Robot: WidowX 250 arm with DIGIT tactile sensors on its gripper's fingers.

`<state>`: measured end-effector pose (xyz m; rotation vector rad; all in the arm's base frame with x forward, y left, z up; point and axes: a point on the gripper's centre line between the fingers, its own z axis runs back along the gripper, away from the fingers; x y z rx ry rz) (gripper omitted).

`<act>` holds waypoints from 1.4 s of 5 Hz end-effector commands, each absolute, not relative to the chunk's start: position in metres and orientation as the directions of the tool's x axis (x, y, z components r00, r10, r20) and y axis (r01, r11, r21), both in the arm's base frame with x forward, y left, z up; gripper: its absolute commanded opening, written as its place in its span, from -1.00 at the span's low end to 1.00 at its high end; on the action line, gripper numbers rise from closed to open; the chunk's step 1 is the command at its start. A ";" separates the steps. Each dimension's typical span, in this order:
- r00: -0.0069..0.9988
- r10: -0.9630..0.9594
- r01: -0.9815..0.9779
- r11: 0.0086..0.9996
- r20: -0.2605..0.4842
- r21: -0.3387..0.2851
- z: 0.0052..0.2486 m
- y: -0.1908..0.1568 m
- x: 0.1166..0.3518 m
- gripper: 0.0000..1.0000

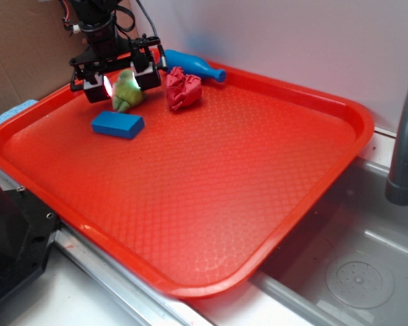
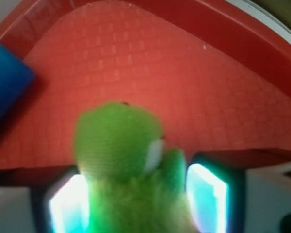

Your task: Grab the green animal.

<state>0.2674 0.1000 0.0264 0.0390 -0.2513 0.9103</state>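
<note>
Gripper sits in the upper left of the exterior frame, above the far left corner of the red tray, its two glowing pads open on either side of the green animal. In the wrist view the same pose shows plainly: the gripper fills the bottom of the frame, a lit pad on each side of the green animal, whose fuzzy rounded head pokes up toward the middle of the picture with a pale patch on its right side. Whether the toy rests on the tray or hangs just off it cannot be told. Just below the toy in the exterior frame lies the blue block, flat on the tray and near the toy; in the wrist view the blue bottle shows as a blurred blue mass at the left edge. To the right of the gripper, the red cloth lump sits crumpled on the tray, close beside the right pad. Behind it, along the tray's far rim, a blue bottle-shaped toy lies on its side. The tray rests over a metal sink, with a grey faucet at the right edge of the frame and a blue sponge peeking out at the left edge.
</note>
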 end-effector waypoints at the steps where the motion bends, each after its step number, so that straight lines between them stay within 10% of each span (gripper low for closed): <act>1: 0.550 0.792 -0.798 0.592 0.265 -0.110 0.043 0.114 0.265 -1.00; 4: 0.811 0.523 -0.537 0.843 0.261 -0.022 0.119 0.084 0.260 -1.00; 7: 0.972 0.149 -0.129 0.985 0.183 -0.115 0.190 -0.011 0.204 -1.00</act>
